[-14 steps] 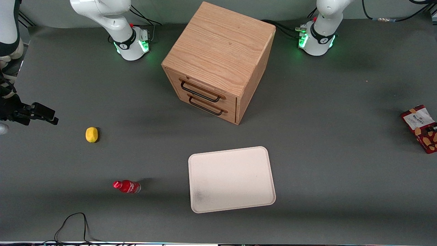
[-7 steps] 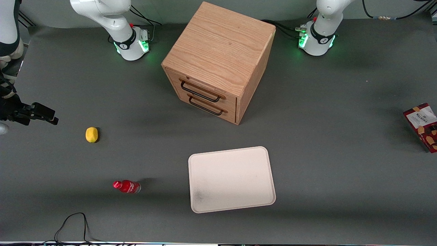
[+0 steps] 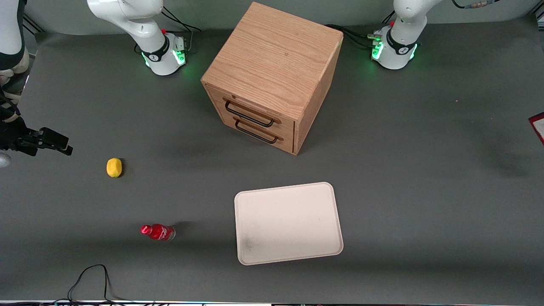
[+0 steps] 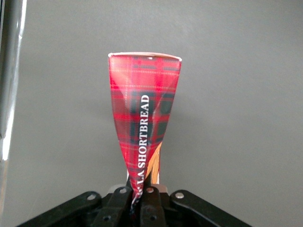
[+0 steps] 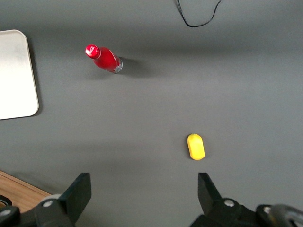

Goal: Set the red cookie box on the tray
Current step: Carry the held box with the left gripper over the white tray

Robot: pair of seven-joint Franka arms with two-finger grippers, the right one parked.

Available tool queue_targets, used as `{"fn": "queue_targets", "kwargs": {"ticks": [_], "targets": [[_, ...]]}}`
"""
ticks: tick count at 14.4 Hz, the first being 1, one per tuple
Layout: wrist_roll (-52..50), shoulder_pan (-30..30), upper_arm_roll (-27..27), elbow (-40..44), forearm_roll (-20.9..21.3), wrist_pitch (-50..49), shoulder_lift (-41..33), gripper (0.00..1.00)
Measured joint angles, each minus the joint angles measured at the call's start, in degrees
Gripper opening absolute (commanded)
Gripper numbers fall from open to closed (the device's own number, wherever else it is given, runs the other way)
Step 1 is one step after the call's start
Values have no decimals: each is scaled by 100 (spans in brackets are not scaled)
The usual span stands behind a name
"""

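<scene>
The table (image 3: 425,170) spreads dark grey under me, with the wooden drawer cabinet (image 3: 272,76) standing between the two arm bases and the tray (image 3: 289,223) lying flat nearer the front camera than that cabinet. The tray holds nothing yet. I judge the step in hand to be the carry: the red cookie box (image 4: 144,118) is already in my grasp and up off the table, out at the working arm's end, where the front view catches only a sliver of it at the frame's edge. What comes next, as I read it, is a long sideways travel toward the tray, then a descent with the box laid flat inside the low rim before I let go.

My gripper (image 4: 140,191) is clamped on one end of the carton, jaws drawn nearly together on its thin edge, and the box hangs away from me with its tartan face and "SHORTBREAD" lettering toward my wrist camera.

The small red bottle (image 3: 158,232) and the yellow object (image 3: 114,167) lie toward the parked arm's end, well apart from my path.
</scene>
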Motion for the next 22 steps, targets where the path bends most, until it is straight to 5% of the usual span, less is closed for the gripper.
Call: {"fn": "queue_targets", "kwargs": {"ticks": [9, 17, 22], "targets": [[-183, -728, -23, 2007, 192, -2441, -81, 0], [-2266, -2966, -112, 2081, 138, -2572, 7, 0], [-3889, -4099, -484, 2666, 45, -2335, 683, 0]]}}
